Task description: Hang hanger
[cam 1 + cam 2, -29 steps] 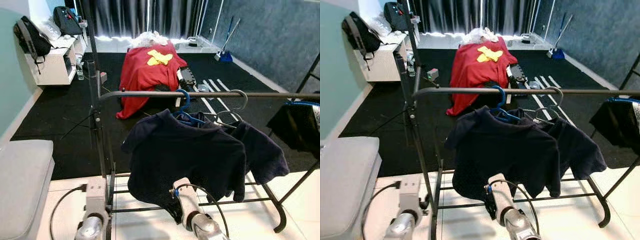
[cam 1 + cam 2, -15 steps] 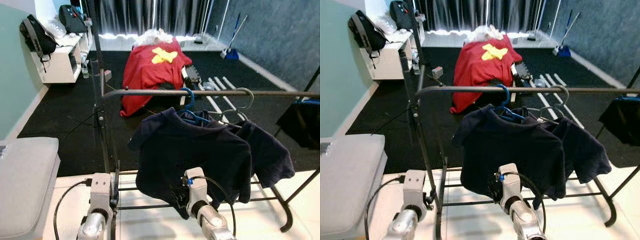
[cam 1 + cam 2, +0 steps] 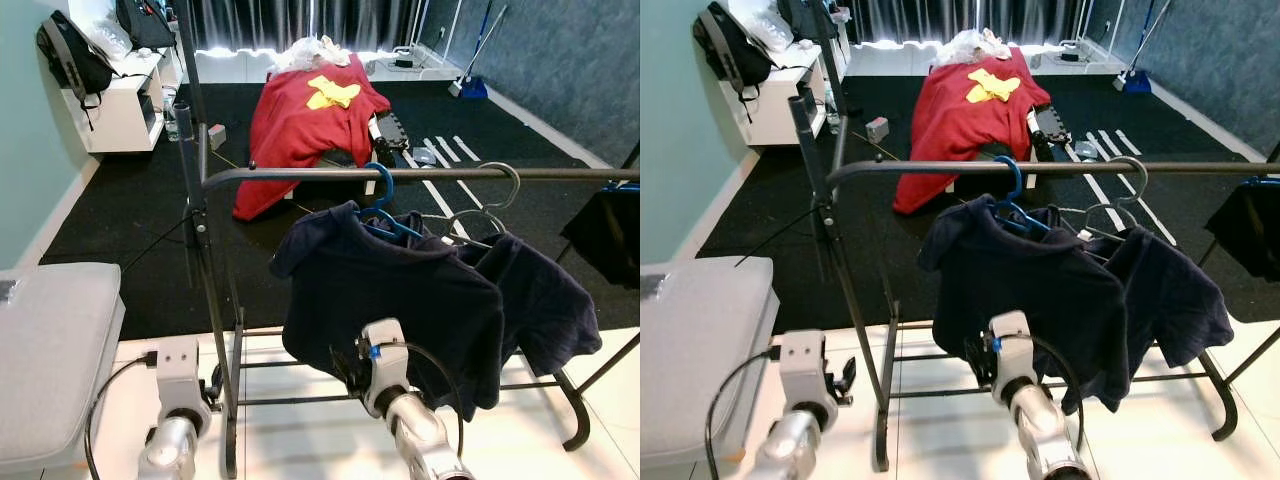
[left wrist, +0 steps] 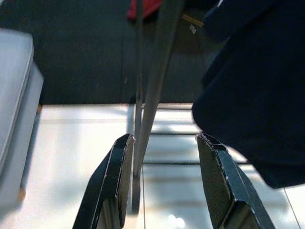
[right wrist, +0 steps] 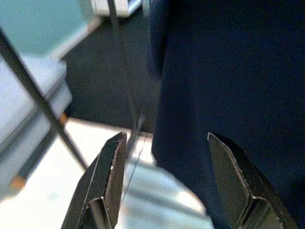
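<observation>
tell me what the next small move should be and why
Probably move the right pincer forward and raise it. The blue hanger already hooks over the rail with the navy shirt on it, and both pincers are open, holding nothing.

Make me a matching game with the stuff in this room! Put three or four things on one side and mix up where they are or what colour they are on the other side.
Things:
1. blue hanger
2. yellow cloth
3. black backpack
4. broom

Places:
A. leaning against the dark wall at the far right
B. hooked on the rail, holding a navy shirt
C. on the white shelf at the far left
D. lying on top of the red cover

Pairs: 1-B, 2-D, 3-C, 4-A
</observation>
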